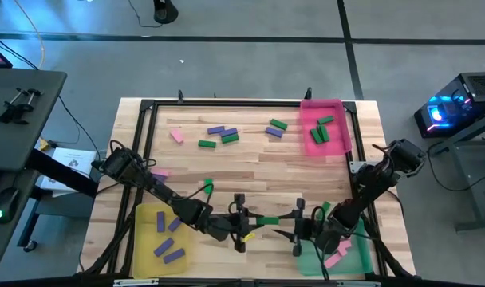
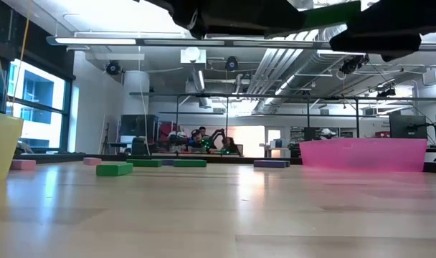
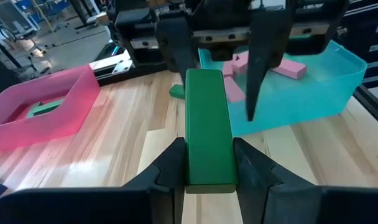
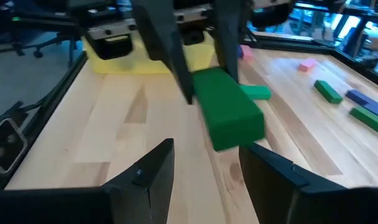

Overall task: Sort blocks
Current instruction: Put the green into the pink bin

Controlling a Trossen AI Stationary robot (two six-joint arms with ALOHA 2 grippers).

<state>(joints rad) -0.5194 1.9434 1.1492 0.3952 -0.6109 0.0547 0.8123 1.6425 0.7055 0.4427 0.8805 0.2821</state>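
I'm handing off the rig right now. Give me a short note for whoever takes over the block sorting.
Left gripper: shut on a green block, held mid-air at the table's near edge.
Right gripper: open, facing that block's far end; not gripping.
Done: purple blocks in the yellow tray, pink in the green tray, green in the pink tray.
Left: finish this handover; loose blocks remain mid-table.

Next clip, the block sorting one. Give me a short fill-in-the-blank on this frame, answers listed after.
1. The left pincer is shut on a ____ block.
2. The right pincer, facing it with the block's far end between its fingers, is ____.
3. The blocks lying in the yellow tray are ____.
4. The tray at the table's far right corner is ____.

Answers: green; open; purple; pink
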